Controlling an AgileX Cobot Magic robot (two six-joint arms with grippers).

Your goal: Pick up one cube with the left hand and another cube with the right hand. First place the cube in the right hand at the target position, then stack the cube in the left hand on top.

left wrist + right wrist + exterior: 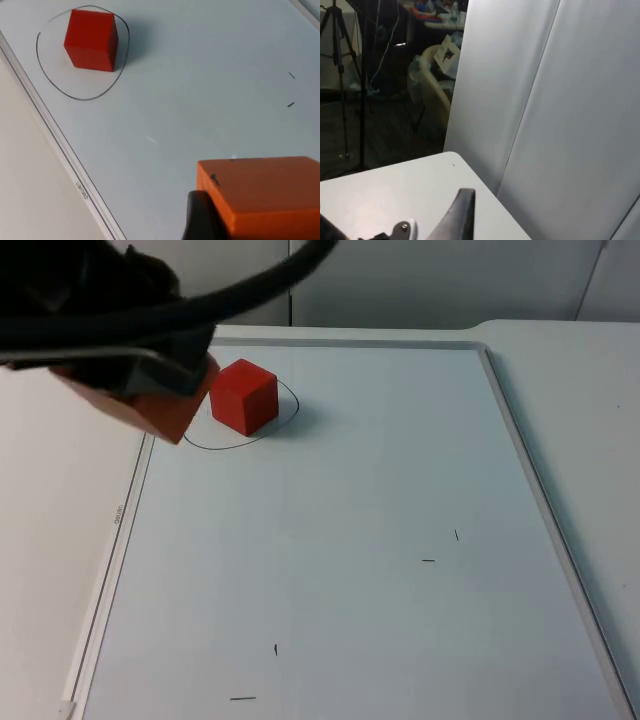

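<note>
A red cube [243,397] sits inside a hand-drawn black circle [215,445] at the back left of the white board; the left wrist view shows the same red cube [91,40] within the circle [80,95]. My left gripper [160,388] hovers just left of the red cube and above the table, shut on an orange cube [150,408]. That orange cube [262,192] fills the near part of the left wrist view, held between the gripper's two fingers. My right gripper [435,227] is raised and faces the grey partition, away from the cubes.
The board's raised rim runs along the left [125,530] and right [540,500] sides. A few short black pen marks [428,560] dot the board's middle and front. The grey partition wall [430,280] closes off the back.
</note>
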